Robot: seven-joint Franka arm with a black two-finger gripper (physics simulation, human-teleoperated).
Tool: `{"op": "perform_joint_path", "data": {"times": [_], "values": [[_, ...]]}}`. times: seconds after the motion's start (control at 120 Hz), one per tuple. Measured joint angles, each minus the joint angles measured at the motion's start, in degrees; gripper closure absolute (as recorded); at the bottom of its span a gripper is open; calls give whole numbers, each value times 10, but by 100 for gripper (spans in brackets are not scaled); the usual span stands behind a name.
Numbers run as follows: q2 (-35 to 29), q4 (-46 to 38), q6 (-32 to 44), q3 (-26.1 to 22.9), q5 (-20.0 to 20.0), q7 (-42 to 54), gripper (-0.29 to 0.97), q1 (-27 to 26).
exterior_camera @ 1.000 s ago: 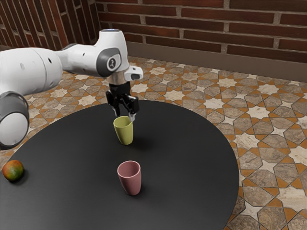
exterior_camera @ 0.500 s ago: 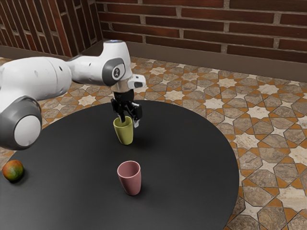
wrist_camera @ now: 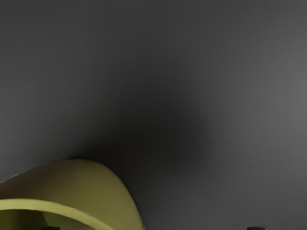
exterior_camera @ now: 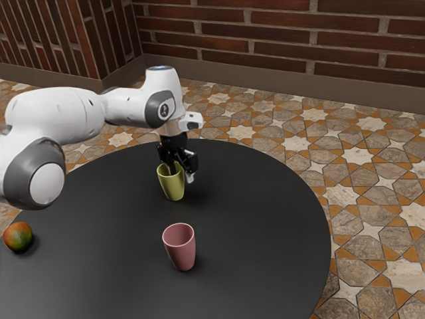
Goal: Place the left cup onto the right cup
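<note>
The yellow-green cup (exterior_camera: 171, 187) stands upright on the round black tabletop (exterior_camera: 265, 219), a little back of its centre. The black claw (exterior_camera: 180, 171) has its tips down at the cup's rim, on the side toward 3 o'clock in the exterior view. From where I stand I cannot tell whether the claw has clamped the cup's wall or merely sits over it. The cup's base rests on the tabletop.

Seen from the wrist, the yellow-green cup (wrist_camera: 72, 191) looms just under the hand. Its rim curves across the corner, with the dark tabletop (wrist_camera: 168, 72) stretching beyond it.

The pink cup (exterior_camera: 179, 246) stands at 6 o'clock from the yellow-green one in the exterior view — upright too, mouth open, apart from it with a bare strip of tabletop between them. The white arm (exterior_camera: 80, 116) comes in from 9 o'clock and bends down to the claw.

Well away, at about 8 o'clock from the yellow-green cup, a red and green fruit (exterior_camera: 18, 236) lies near the tabletop's edge. Past the tabletop run a patterned tile floor (exterior_camera: 345, 153) and a brick wall (exterior_camera: 285, 33).
</note>
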Motion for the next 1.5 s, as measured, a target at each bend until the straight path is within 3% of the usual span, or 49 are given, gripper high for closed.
{"op": "perform_joint_path", "data": {"times": [0.442,0.942,1.217,1.5], "values": [[2,5,-1,-2,4,8,40,1],[-1,5,-7,1,5,10,72,0],[-10,5,-10,5,8,9,77,-4],[-75,-20,-30,14,17,6,78,-35]]}}
